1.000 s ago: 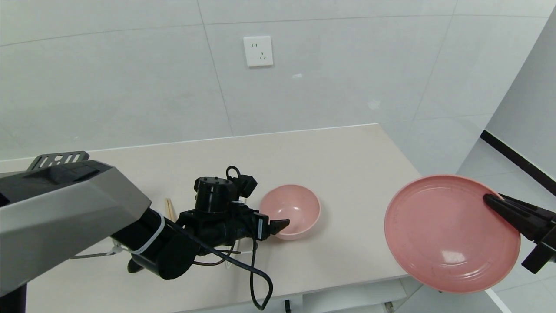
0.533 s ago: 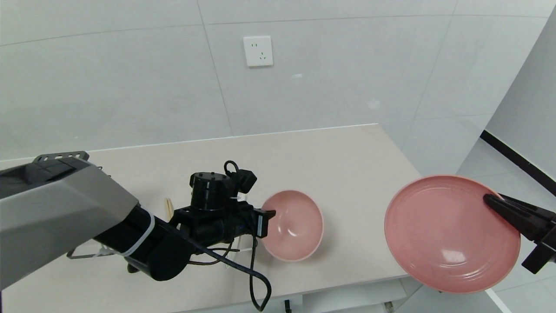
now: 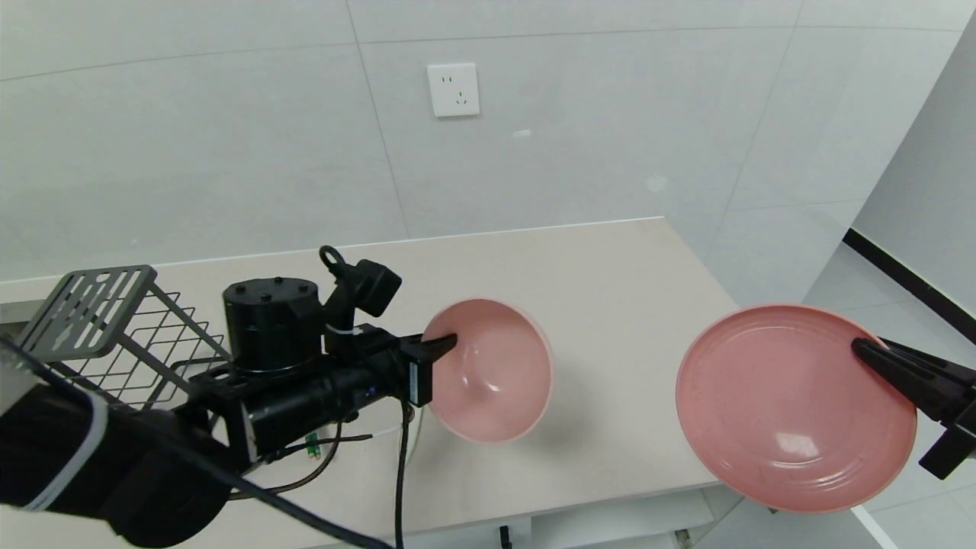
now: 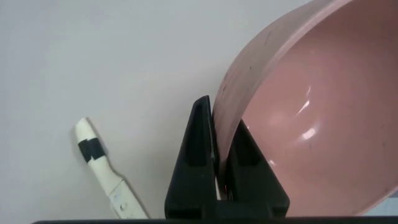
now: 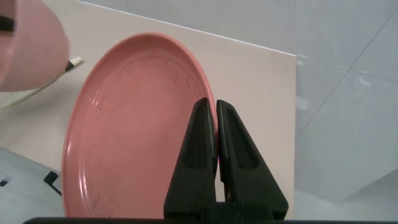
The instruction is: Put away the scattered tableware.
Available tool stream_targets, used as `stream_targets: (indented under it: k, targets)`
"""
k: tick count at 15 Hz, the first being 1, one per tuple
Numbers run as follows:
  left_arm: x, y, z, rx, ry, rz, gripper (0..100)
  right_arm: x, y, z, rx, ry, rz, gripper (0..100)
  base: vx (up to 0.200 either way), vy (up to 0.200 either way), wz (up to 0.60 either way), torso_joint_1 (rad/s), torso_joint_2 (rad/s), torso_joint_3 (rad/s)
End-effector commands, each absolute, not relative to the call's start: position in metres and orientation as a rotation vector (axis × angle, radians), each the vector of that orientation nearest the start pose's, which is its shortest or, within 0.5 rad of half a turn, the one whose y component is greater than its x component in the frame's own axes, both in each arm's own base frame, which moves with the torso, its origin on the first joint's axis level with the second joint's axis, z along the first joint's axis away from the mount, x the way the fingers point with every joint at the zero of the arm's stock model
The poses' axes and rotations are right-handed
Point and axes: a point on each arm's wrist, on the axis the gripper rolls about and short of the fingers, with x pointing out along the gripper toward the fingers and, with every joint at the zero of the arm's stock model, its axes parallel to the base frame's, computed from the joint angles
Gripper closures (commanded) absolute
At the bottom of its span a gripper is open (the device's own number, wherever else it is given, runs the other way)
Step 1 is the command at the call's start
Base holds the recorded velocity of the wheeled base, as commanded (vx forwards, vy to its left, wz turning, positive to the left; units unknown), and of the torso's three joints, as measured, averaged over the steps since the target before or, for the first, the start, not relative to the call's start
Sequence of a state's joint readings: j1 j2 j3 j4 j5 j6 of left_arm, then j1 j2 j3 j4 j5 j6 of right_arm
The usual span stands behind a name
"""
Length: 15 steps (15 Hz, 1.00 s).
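The left fingers (image 3: 441, 345) are clamped shut on the rim of a pink bowl (image 3: 496, 374), holding it clear of the pale bench (image 3: 610, 290) with its mouth tipped towards the robot's left; its shadow falls on the bench top just beneath. In the left wrist view the two black fingers (image 4: 204, 143) pinch the wall of the bowl (image 4: 311, 106) between them, one outside and one inside, with no gap to be seen. On the robot's right, the right fingers (image 3: 869, 354) are closed just as tightly on the outer edge of a pink plate (image 3: 785, 412). The plate hangs tilted, face towards the head camera, off the bench's right front corner and above the grey floor (image 3: 823, 267) (well apart from the bowl). The right wrist view shows the fingers (image 5: 202, 143) nipping the rim of the plate (image 5: 130, 124), with the bench corner beyond it and the bowl (image 5: 31, 43) farther off. A black wire rack (image 3: 114, 320) stands on the bench at the robot's left, behind the left arm. A white utensil (image 4: 102, 171) with a black band on its handle lies flat on the bench below the raised bowl, not touching it. A white socket (image 3: 453, 89) sits on the tiled wall (image 3: 229, 137) behind the bench.
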State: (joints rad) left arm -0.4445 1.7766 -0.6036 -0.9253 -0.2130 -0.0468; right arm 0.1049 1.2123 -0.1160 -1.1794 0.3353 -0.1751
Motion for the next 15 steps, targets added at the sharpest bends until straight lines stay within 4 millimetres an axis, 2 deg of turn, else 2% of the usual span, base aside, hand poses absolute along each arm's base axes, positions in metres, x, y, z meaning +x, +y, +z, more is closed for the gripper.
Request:
stream_targets:
  k: [1,3,9,10,12,15]
  targets:
    - [0.233,-0.116,0.158,-0.023,0.200,-0.652,100,0.141,0.022,0.169,-0.182,-0.124,0.433,100,0.000,0.000,0.00,0.000,0.00,0.000]
    - [0.212,-0.105,0.162,-0.028,0.179,-0.654,100,0.140,0.022,0.173,-0.184,-0.144,0.431,100,0.000,0.000,0.00,0.000,0.00,0.000]
    - [0.179,-0.086,0.165,-0.043,0.116,-0.685,100,0.140,0.023,0.183,-0.185,-0.193,0.430,100,0.000,0.000,0.00,0.000,0.00,0.000]
    - [0.173,-0.078,0.169,-0.063,0.092,-0.683,100,0.142,0.023,0.201,-0.182,-0.268,0.420,100,0.000,0.000,0.00,0.000,0.00,0.000]
    - [0.173,-0.065,0.166,-0.078,0.092,-0.652,100,0.142,0.023,0.221,-0.111,-0.361,0.424,100,0.000,0.000,0.00,0.000,0.00,0.000]
    - [0.177,-0.063,0.174,-0.102,0.013,-0.674,100,0.151,0.025,0.212,-0.083,-0.315,0.404,100,0.000,0.000,0.00,0.000,0.00,0.000]
